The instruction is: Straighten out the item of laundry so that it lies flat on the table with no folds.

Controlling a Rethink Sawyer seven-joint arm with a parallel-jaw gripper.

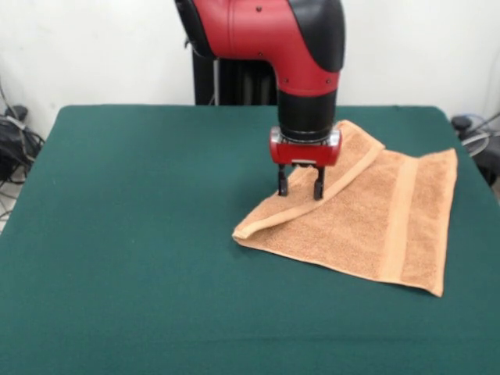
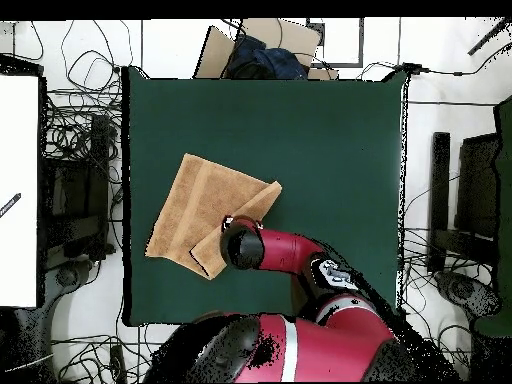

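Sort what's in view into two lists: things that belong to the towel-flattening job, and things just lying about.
Job:
- towel, one side folded over
- table
- end effector, open above the fold

Lying about:
- cables beside the table
- cardboard box beyond the table's edge

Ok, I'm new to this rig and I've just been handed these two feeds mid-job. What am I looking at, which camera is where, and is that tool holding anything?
The red and black machine is a single robot arm on a pedestal at the far side of the table, which has a dark green top. One picture comes from a camera across the table facing the robot; the other looks straight down from above, with the robot's base at the bottom, so sides are turned half round between them.

On the table lies one orange-tan towel. It is not flat: one corner is folded over, making a diagonal flap across it.

The tool at the arm's end points straight down, its two black fingers apart, tips at the folded flap. It looks open, and I see nothing gripped.
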